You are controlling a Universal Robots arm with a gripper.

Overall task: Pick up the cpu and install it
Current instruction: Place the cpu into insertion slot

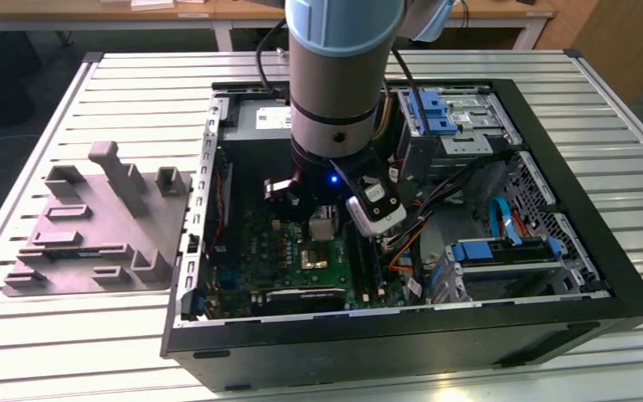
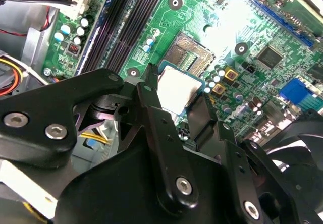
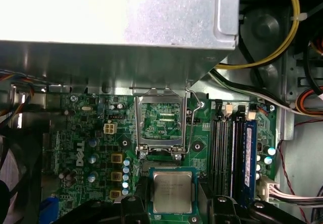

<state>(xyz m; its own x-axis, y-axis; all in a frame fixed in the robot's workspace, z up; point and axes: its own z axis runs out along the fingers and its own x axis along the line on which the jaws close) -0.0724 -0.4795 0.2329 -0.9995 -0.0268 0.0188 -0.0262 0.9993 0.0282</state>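
— mid-board on the motherboard (image 3: 81, 133), inside the open case (image 1: 411, 335): the cpu (image 3: 172, 192) sits between the fingers of the hand (image 3: 172, 209), which reads as closed on two opposite edges.
— socket frame (image 3: 161, 123)?
— straight ahead of the cpu, just beside it, edges parallel. first wrist view gives that line; second wrist view gives a finger (image 2: 154, 108) touching the cpu's rim. hovering, not seated.
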